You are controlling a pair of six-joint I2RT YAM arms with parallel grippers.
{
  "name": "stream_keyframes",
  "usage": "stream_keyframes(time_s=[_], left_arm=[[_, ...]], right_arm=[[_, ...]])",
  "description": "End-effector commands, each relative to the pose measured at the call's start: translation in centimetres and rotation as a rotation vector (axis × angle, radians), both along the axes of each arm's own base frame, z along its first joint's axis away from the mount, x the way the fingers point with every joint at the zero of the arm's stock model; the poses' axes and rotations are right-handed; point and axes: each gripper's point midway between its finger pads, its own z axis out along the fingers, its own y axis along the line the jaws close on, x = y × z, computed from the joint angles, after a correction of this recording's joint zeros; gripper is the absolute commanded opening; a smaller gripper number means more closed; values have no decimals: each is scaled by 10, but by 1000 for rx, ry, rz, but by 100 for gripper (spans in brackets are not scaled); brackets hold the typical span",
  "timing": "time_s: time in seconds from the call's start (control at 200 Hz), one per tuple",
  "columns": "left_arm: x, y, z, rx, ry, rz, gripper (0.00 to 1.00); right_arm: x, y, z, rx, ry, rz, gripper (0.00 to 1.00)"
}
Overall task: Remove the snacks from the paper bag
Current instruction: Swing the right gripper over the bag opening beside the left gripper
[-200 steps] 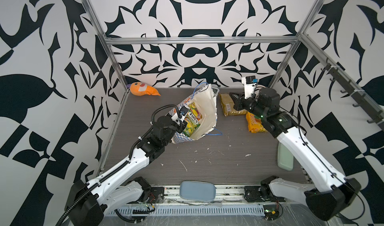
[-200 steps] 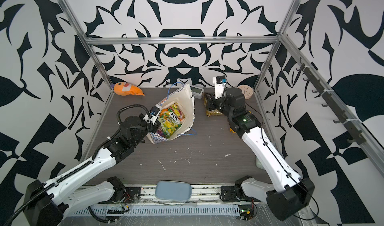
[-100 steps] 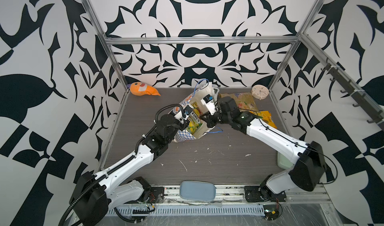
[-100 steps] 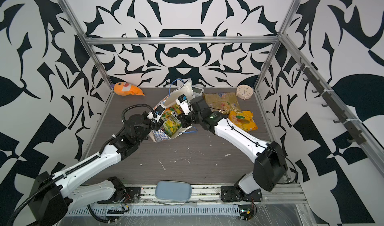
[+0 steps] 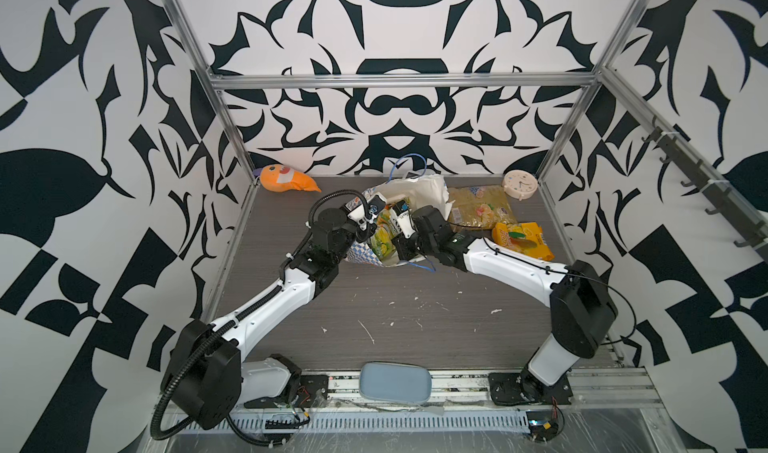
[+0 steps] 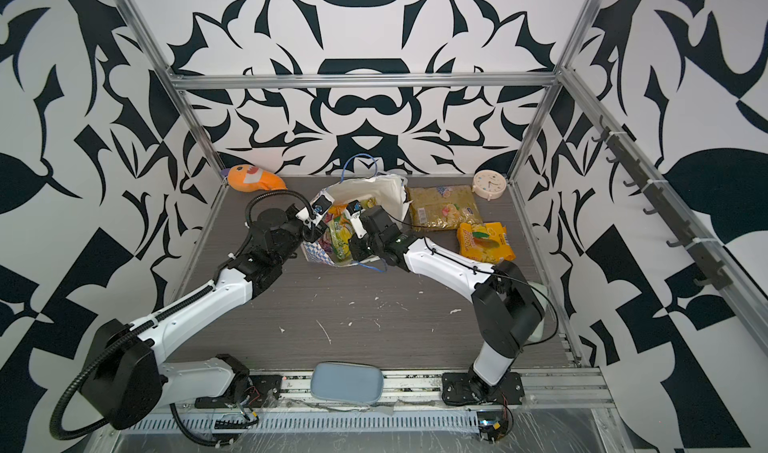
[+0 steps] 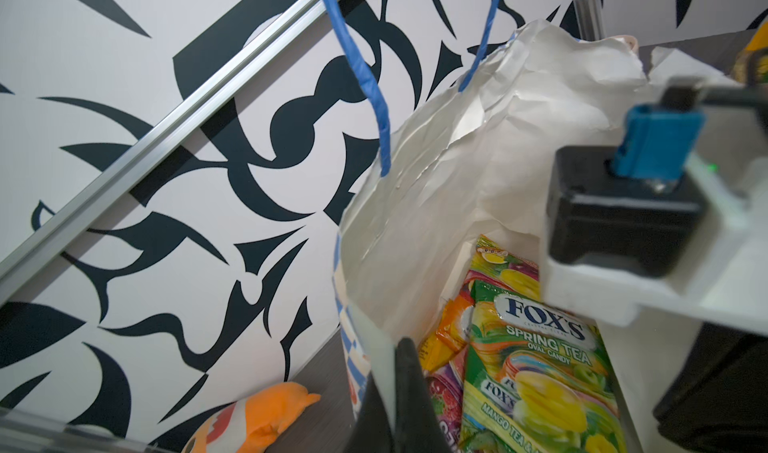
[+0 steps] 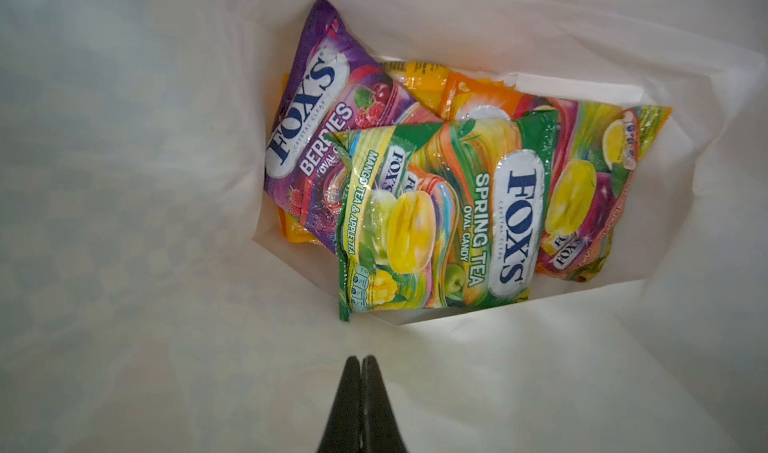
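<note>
Snacks partly unloaded: I see the olive-gold packet (image 5: 478, 207) and a yellow-orange mango packet (image 5: 521, 243) lying flat on the desk (image 5: 415, 313) to the right of the paper bag (image 5: 422, 189). The olive-gold packet is just beside the bag with its long side running across the desk, and the mango packet lies skewed. The bag stands mid-desk near the back, long axis roughly upright, mouth facing up. Its white inside is creased, its blue-and-white checks show low on the left, and one blue cord handle (image 5: 405, 166) rises above the rim. On the bag's floor the green-yellow Spring Tea packet (image 8: 436, 222) lies printed face up, on top of the purple Berries packet (image 8: 324, 130) and an orange packet (image 8: 582, 172). Glossy, crinkled wrappers, none visibly torn. The left claw (image 7: 390, 388) is clamped on the bag's rim, paper pinched between its fingers. The right claw (image 8: 360, 372) is inside the bag above the packets, closed and holding nothing.
</note>
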Motion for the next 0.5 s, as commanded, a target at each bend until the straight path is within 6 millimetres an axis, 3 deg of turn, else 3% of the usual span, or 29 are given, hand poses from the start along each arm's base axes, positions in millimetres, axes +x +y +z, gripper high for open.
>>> stream_keyframes(time_s=[0.0, 0.245, 0.385, 0.445, 0.495], left_arm=[[-19, -10, 61, -103, -209, -97, 0], [-43, -1, 23, -84, -149, -127, 0], [-55, 3, 18, -104, -114, -137, 0], [-56, 4, 15, -109, -95, -136, 0], [-58, 2, 10, -103, -67, -144, 0]], right_arm=[[19, -2, 2, 26, -73, -107, 2], [27, -14, -10, -28, -120, -171, 4], [29, -20, -8, 50, -104, -258, 24], [27, -18, -7, 104, -99, -264, 43], [26, -17, -8, 134, -86, -277, 50]])
